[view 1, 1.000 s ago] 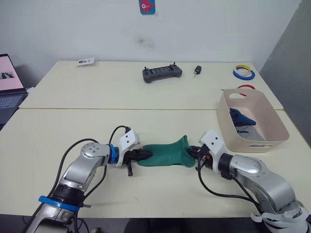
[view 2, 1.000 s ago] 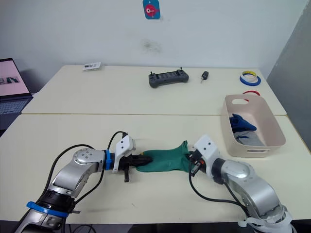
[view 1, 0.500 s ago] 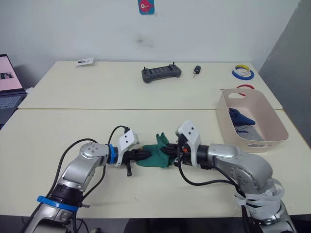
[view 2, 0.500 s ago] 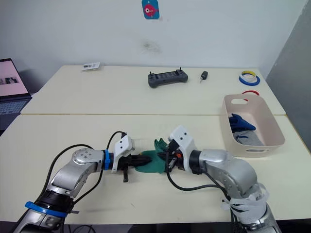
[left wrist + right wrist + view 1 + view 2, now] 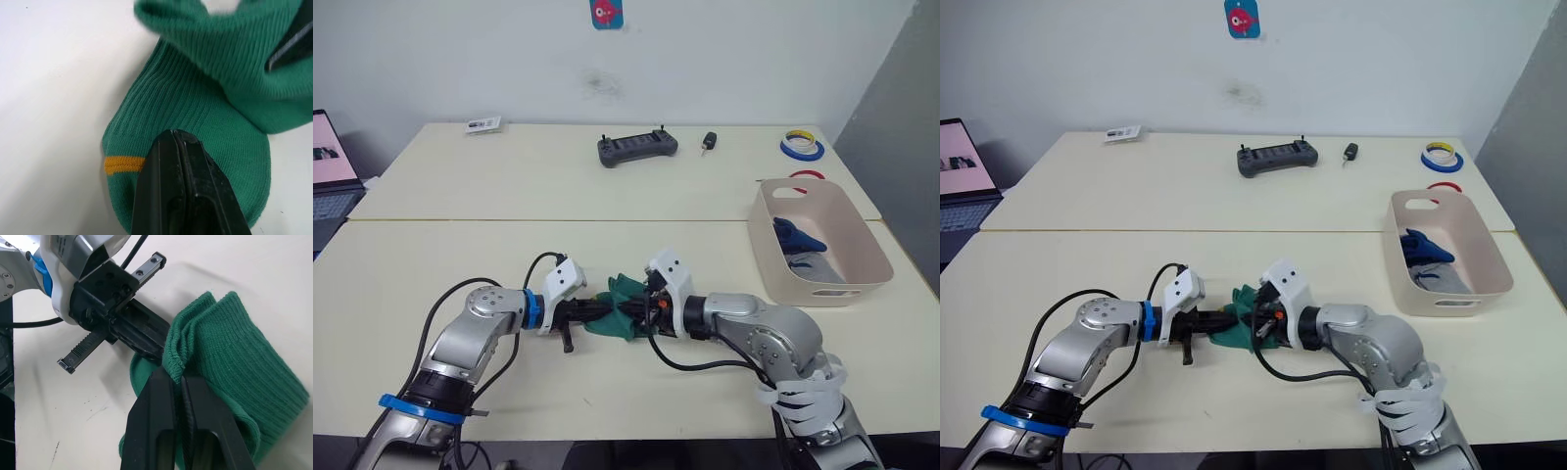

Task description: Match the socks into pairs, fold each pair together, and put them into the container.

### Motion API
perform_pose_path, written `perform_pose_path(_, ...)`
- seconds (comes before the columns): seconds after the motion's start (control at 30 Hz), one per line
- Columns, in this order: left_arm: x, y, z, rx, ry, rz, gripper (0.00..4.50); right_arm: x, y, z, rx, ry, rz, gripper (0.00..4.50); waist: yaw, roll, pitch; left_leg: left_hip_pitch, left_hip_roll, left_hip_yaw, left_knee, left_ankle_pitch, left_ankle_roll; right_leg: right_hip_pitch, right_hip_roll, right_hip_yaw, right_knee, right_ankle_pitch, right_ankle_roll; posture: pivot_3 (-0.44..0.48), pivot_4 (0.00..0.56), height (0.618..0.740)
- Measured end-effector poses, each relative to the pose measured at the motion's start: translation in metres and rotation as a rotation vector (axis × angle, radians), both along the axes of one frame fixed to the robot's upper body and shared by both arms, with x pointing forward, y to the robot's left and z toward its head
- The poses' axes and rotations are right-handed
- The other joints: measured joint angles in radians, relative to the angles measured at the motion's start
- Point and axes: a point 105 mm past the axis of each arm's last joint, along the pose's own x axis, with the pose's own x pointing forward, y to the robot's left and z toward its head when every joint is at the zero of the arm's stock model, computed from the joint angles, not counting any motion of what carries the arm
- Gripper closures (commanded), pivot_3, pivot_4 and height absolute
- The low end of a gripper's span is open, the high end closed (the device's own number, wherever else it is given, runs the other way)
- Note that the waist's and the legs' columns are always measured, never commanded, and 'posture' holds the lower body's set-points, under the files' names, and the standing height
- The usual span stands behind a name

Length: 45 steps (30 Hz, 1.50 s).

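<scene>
The green socks [image 5: 622,315] lie doubled over on the near table [image 5: 431,264], between the two grippers and a little left of the middle. In the left wrist view the ribbed green fabric [image 5: 195,122] lies flat on the pale surface with a yellow stripe [image 5: 124,164] near its edge, and a second layer of the same green curls over it from the far side. The left gripper [image 5: 597,309] has its black fingers [image 5: 181,191] pressed together on that lower layer, pinning the end of the socks. The right gripper [image 5: 641,311] meets it from the opposite side; its fingers [image 5: 171,426] are clenched on the folded-over cuff edge, holding it above the bottom layer and just in front of the left gripper's body.

Both arms reach low over the table with forearms angled inward, so that the wrists nearly face each other and the fingers almost touch across the socks.

The pink container [image 5: 862,266] stands well apart at the right edge of the near table, with a royal blue sock [image 5: 798,235] and a light grey one [image 5: 815,262] inside it.

On the far table [image 5: 558,181] rest a dark grey controller [image 5: 637,147], a small black key fob [image 5: 709,143], rolls of tape [image 5: 803,147] and a small card [image 5: 484,124]. A laptop [image 5: 331,162] sits at the far left.
</scene>
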Motion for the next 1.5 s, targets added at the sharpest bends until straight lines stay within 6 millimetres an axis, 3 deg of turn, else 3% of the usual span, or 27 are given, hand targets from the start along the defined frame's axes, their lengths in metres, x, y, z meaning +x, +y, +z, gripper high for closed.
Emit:
perform_pose_path(0.3,-0.003,0.03,0.016,0.067,0.002,0.038,4.5,0.003,0.0,-0.006,-0.028,-0.015,-0.002,4.46,0.0,0.0,0.0,-0.002,0.0,0.0,0.0,0.0,0.0,-0.003,0.0,0.0,0.0,0.0,0.0,0.0,0.15,0.74)
perform_pose_path(0.43,-0.005,0.027,0.003,0.056,0.026,0.051,4.5,0.002,0.001,-0.008,-0.037,-0.02,0.007,4.46,0.001,0.0,0.0,-0.003,0.0,0.0,0.0,0.0,0.0,-0.003,0.0,0.0,0.0,0.0,0.0,0.0,0.15,0.74)
perform_pose_path(0.77,-0.004,0.024,0.001,0.055,0.015,0.05,4.5,-0.001,0.016,-0.003,-0.043,-0.05,0.074,4.46,0.001,0.0,0.0,-0.002,0.0,0.0,0.0,0.0,0.0,-0.003,0.0,0.0,0.0,0.0,0.0,0.0,0.15,0.74)
perform_pose_path(1.13,-0.006,0.025,0.0,0.054,0.007,0.053,4.5,0.007,0.028,-0.021,-0.071,-0.034,0.073,4.46,0.001,0.0,0.0,-0.002,0.0,0.0,0.0,0.0,0.0,-0.003,-0.001,0.0,0.001,0.0,0.0,0.0,0.15,0.74)
perform_pose_path(1.23,-0.006,0.025,0.0,0.055,0.006,0.053,4.5,0.005,0.032,-0.019,-0.052,-0.032,0.078,3.7,0.001,0.0,0.0,-0.002,0.0,0.0,0.0,0.0,0.0,-0.003,-0.001,0.0,0.001,0.0,0.0,0.0,0.15,0.74)
perform_pose_path(1.4,-0.006,0.025,0.0,0.057,0.002,0.051,4.5,0.001,0.032,-0.008,-0.012,-0.03,0.081,2.07,0.001,0.0,0.0,-0.002,0.0,0.0,0.0,0.0,0.0,-0.003,-0.001,0.0,0.0,0.0,0.0,0.0,0.15,0.74)
perform_pose_path(1.5,-0.006,0.025,0.0,0.058,-0.002,0.049,4.5,-0.003,0.025,0.005,0.009,-0.045,0.086,2.07,0.001,0.0,0.0,-0.002,0.0,0.0,0.0,0.0,0.0,-0.003,-0.001,0.0,0.0,0.0,0.0,0.0,0.15,0.74)
